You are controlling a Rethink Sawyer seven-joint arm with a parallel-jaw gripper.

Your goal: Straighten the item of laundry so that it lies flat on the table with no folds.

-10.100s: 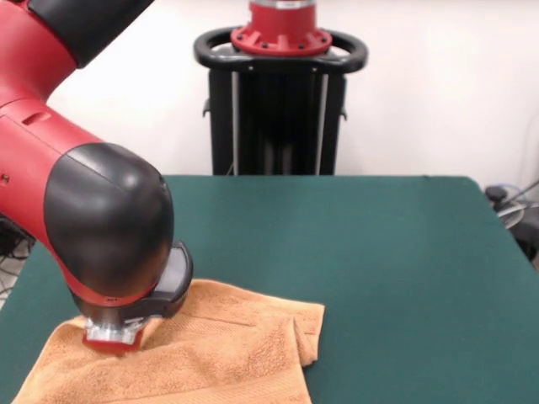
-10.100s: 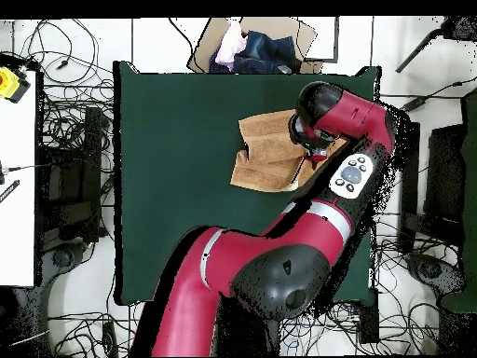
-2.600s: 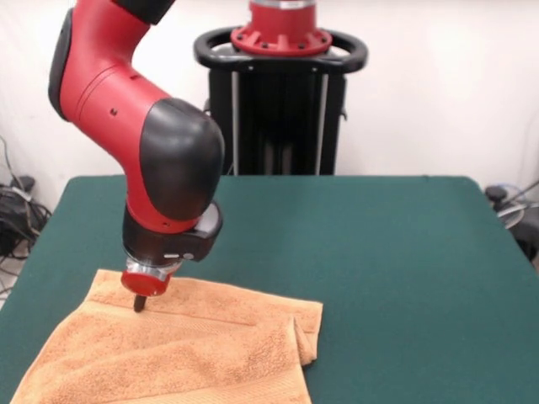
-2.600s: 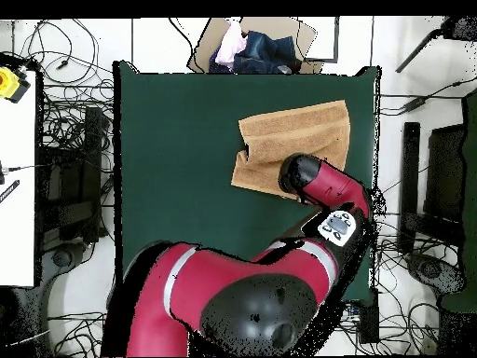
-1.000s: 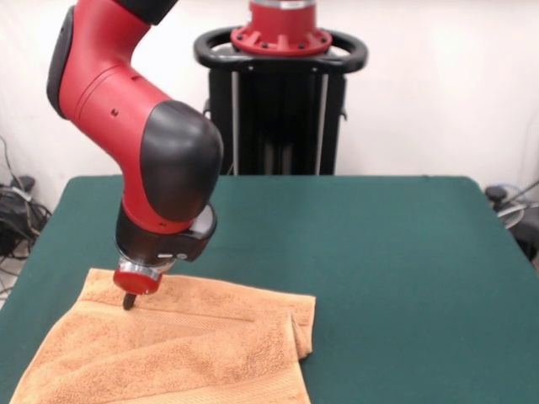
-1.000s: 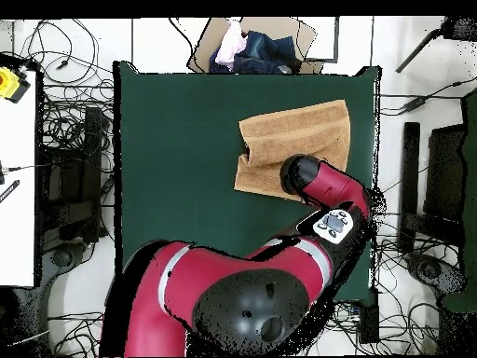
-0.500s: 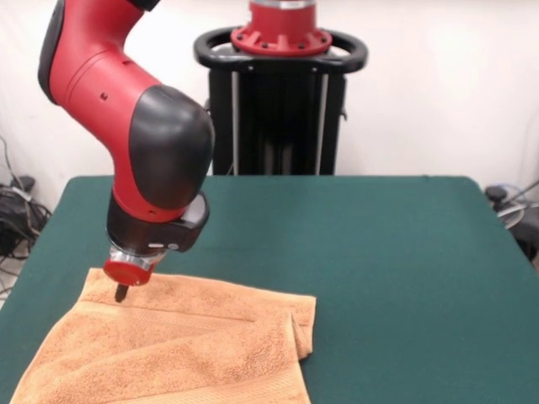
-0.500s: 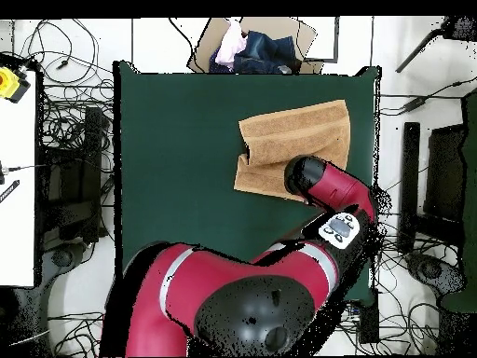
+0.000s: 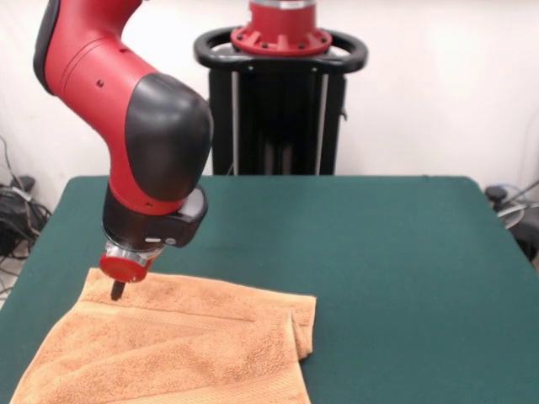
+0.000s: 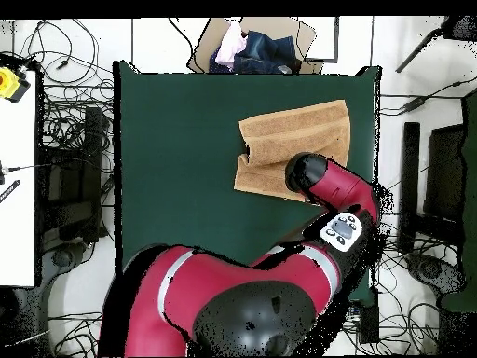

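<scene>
The item of laundry (image 9: 185, 345), an orange-tan towel, lies at the near left of the green table (image 9: 396, 278), its near part cut off by the picture's bottom edge. Its right edge is doubled over into a fold (image 9: 301, 330). My gripper (image 9: 116, 291) shows as one narrow dark tip, shut, pointing down at the towel's far left corner and about touching it. The towel is not lifted there. In the overhead view the towel (image 10: 293, 135) sits at the table's (image 10: 177, 168) upper right, and the arm's wrist (image 10: 306, 173) hides the gripper.
The red and black arm (image 9: 152, 143) stands over the table's left side. Off the table's edge in the overhead view sits a cardboard box of clothes (image 10: 252, 47). Cables lie on the floor around the table.
The gripper has moved away from the front camera to the towel's far edge, near its corner. The towel has stayed in place over the last second.
</scene>
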